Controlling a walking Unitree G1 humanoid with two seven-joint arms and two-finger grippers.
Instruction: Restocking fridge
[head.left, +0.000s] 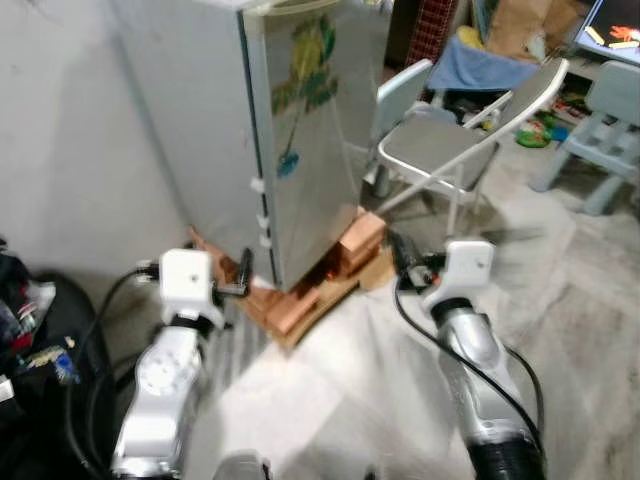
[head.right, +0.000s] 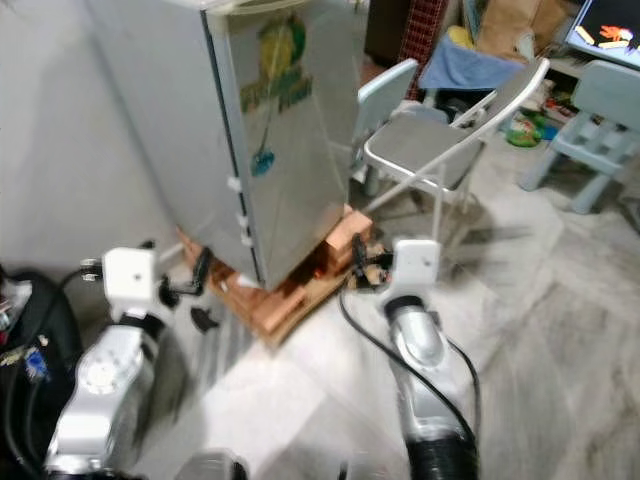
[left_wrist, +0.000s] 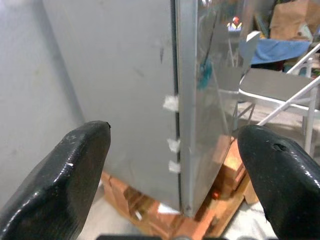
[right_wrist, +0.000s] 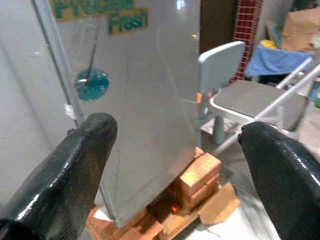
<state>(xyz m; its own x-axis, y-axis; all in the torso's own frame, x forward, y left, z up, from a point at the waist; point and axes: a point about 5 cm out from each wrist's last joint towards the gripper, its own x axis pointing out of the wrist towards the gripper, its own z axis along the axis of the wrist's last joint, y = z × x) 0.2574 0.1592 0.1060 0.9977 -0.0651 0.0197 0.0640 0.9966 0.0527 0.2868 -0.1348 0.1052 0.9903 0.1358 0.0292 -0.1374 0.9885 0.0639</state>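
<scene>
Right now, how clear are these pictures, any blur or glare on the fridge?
Left and right eye views: soft and slightly smeared, floor washed out bright. Left wrist view: fridge edge fairly sharp, the left pincer fingers blurred up close. Right wrist view: sheen on the fridge door, the right pincer fingers glossy.

In front of me stands the fridge (head.left: 300, 130), a tall silver-grey box with its door shut. The door face carries a green and yellow sticker reading "Fresh" (right_wrist: 129, 20), and below it a round blue sticker (right_wrist: 92, 82) with a thin line running up from it. Along the door's edge, where it meets the side wall, I see three small white tabs (left_wrist: 172, 131), one above another. The fridge rests on a low stack of reddish bricks (head.left: 355, 245), which sticks out past its base at the front corner.
</scene>
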